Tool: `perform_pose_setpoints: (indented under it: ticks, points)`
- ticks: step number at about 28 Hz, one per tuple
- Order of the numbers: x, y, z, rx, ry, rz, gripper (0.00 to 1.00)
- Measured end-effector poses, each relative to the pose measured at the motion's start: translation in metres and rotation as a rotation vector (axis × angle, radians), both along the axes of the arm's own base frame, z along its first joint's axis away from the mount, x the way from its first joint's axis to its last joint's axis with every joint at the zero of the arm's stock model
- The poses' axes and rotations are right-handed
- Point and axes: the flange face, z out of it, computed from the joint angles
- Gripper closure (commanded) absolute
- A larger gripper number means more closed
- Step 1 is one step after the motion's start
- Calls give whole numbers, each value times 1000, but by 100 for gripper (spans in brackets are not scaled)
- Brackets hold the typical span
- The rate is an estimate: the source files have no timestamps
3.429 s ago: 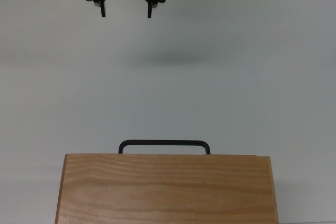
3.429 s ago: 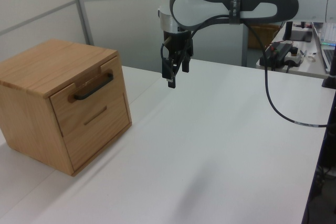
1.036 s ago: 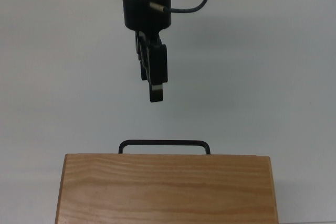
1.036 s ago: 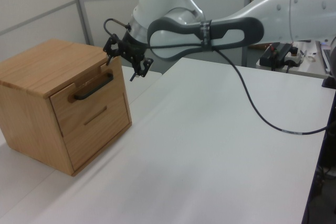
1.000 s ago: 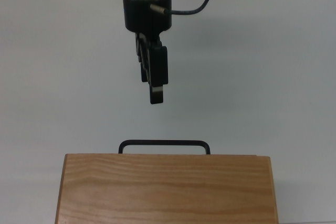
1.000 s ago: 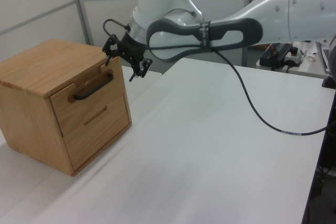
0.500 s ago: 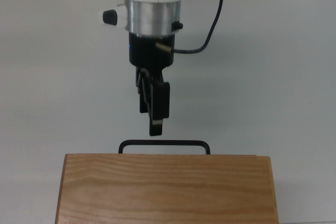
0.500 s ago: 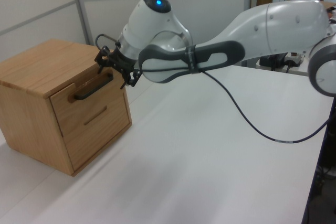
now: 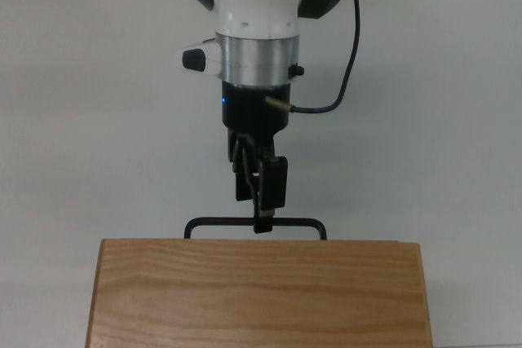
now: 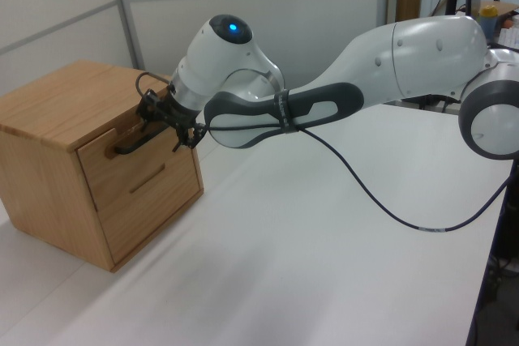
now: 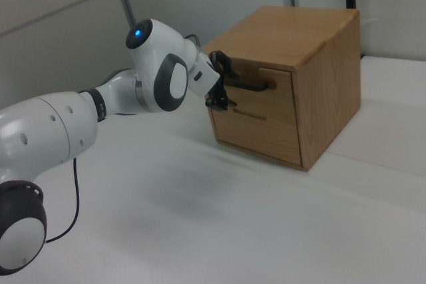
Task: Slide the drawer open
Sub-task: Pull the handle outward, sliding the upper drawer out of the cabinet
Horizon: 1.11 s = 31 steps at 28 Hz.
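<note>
**Gripper positioned at drawer handle; drawer closed**

1. Cabinet. A wooden cabinet (image 10: 57, 111) stands on a white table (image 10: 340, 249). It occupies the bottom centre of the top view, the left side of the left view and the upper right of the right view. Its wide top shows clear grain.

2. Drawer. The drawer (image 10: 134, 151) is the upper of two fronts on the cabinet face (the lower front carries only a thin slot). In the left and right views its front panel sits flush with the cabinet face, so the drawer is closed. Its black bar handle (image 9: 289, 221) projects from the panel; in the top view it appears as a thin dark loop just above the cabinet's upper edge, at lower centre of the frame.

3. Arm. The white Panda arm (image 10: 405, 54) reaches in from the right of the left view and from the lower left of the right view. In the top view it enters from the top edge and points straight down the frame toward the cabinet. A black cable (image 10: 381, 200) hangs from the arm and loops over the table.

4. Gripper. The gripper (image 9: 263, 222) is turned edge-on in the top view, and its tip overlaps the handle bar just right of the bar's middle. In the left view the gripper (image 10: 166, 123) sits at the right end of the handle; in the right view the gripper (image 11: 223, 88) sits at its left end. The fingers stand apart, one above and one below the bar. Whether they touch the bar cannot be told.
</note>
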Motion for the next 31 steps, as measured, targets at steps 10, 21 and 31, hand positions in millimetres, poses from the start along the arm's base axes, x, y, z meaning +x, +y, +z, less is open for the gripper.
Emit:
perform_pose_setpoints:
  ticks: [10,21,31]
  points:
    - [5,7,-8,-27,-7,4,64]
    - [6,18,-17,-42,1,17,93]
    - [2,20,-9,-28,-3,3,100]
